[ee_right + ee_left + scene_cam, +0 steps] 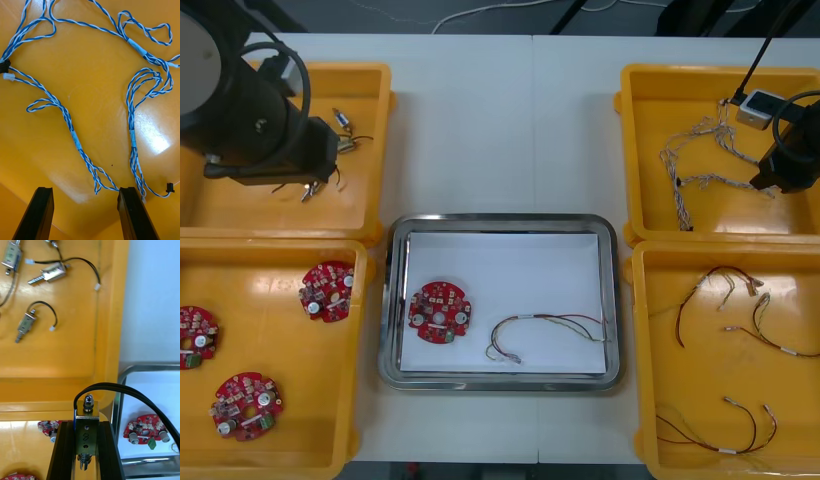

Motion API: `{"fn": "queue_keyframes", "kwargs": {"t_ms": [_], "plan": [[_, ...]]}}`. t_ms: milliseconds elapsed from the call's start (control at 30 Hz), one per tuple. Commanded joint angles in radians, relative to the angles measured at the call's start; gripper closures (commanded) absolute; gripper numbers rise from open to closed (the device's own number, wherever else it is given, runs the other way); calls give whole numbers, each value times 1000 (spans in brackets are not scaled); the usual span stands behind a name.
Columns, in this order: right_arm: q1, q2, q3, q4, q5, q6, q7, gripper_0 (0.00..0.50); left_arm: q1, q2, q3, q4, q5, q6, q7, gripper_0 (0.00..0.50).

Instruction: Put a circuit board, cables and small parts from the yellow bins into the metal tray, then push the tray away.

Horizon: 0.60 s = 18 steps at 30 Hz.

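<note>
My left gripper (87,429) is shut on a small metal part (87,420) with a looping black lead. It hangs over the near wall of the far-left yellow bin (375,100), close to the metal tray (500,221). In the front view the left gripper (320,165) sits over that bin. The tray holds a red circuit board (439,311) and a red and yellow cable (545,330). My right gripper (85,197) is open just above twisted blue and white cables (75,138) in the far-right bin (640,150); the front view has the right gripper (772,180) there.
More small metal parts (50,273) lie loose in the far-left bin. Three circuit boards (327,291) rest in the near-left bin (280,255). Red and yellow cables (725,425) lie in the near-right bin (650,350). A small grey box (760,107) sits on my right gripper.
</note>
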Motion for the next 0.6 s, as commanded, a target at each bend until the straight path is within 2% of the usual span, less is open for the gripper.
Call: {"fn": "queue_keyframes", "kwargs": {"t_ms": [33, 367, 600], "plan": [[-41, -30, 3, -3, -8, -15, 42, 0, 7, -34, -76, -75, 16, 7, 200, 500], [-41, 22, 3, 58, 26, -92, 64, 0, 6, -54, -205, -111, 22, 7, 356, 500], [-41, 47, 20, 66, 54, -99, 76, 0, 6, -89, -311, -104, -59, 7, 384, 500]]}}
